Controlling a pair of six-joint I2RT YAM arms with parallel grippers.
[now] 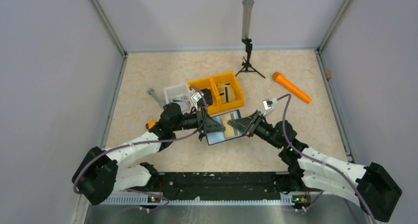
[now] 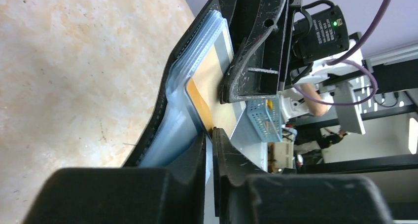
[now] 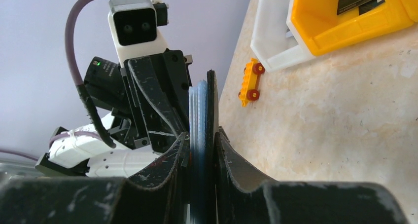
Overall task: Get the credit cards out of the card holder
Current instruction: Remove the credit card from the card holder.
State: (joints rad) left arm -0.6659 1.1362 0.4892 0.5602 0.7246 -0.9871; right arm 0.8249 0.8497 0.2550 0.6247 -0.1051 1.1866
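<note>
Above mid-desk (image 1: 148,81): card holder (image 1: 224,129), open, credit cards (image 2: 208,83) in its pockets. Right end effector (image 3: 202,147) clamped on the cover; left end effector (image 2: 211,147) pinched on the pocket edge. Risk: lining caught with the card, so a pull drags the holder loose.

You have bare desk (image 1: 148,68) across the upper left of the frame, but yellow bins (image 1: 238,88) and a white tray (image 1: 170,90) crowd just above the card holder (image 1: 223,135) at centre.
</note>
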